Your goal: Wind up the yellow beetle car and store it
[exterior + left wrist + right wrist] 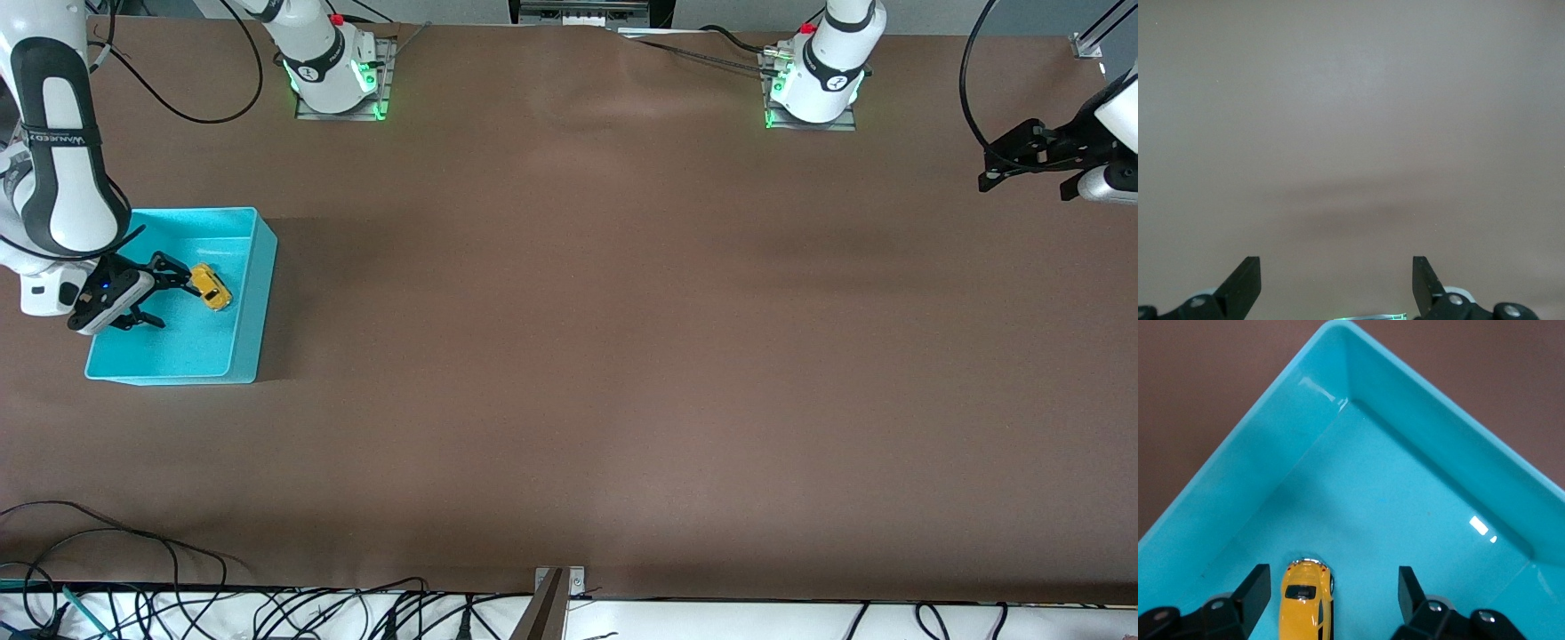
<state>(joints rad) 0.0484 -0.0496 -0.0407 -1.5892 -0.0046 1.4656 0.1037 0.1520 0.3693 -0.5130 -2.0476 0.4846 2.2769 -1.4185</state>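
While the yellow beetle car [1306,603] lies in the turquoise bin [1418,413], the right gripper's [1331,593] spread fingers [1255,590] flank it untouched

The bin [253,293] sits on the counter [622,356] at the right arm's end, with the beetle car [212,287] lying inside it. The right claw [169,298] is over the bin, the car between its spread fingers. The left claw [1022,169] waits over the counter at the left arm's end, well apart from the bin.
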